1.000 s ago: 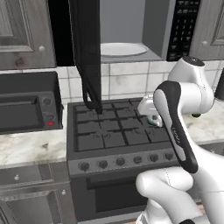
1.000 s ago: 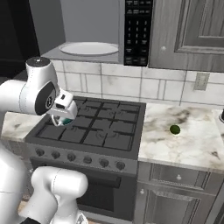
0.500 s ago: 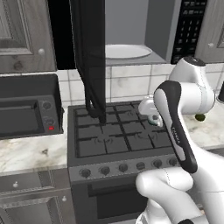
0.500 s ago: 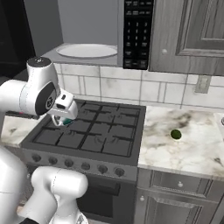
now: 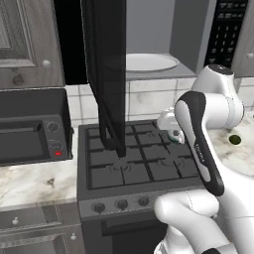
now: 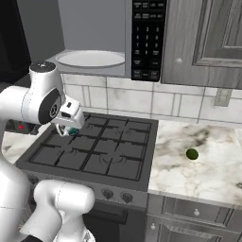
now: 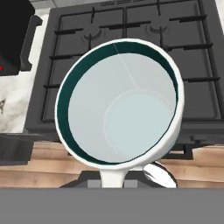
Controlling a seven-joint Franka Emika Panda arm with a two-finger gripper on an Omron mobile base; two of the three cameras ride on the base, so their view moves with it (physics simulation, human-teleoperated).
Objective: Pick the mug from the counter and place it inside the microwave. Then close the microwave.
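Above the stove, the mug [image 7: 119, 103] hangs in the air, clamped in the closed gripper [image 6: 72, 128]; from the hand camera its pale inside and teal inner band loom large, mouth toward the lens, with the stove [image 7: 131, 57] grates below it. The carry is the step in hand: the mug is off the counter [image 6: 198, 160] and not yet inside the microwave [image 5: 149, 62], whose door [image 5: 106, 74] stands wide open over the burners. Next, I judge, the arm must lift the mug to the level of the white plate [image 6: 90, 58] and reach in, keeping clear of the hanging door. The right base view shows the small green ball [image 6: 192, 154] lying on the counter. The left base view shows the toaster oven [image 5: 32, 126] beside the stove, and the mug only as a teal sliver behind the forearm.
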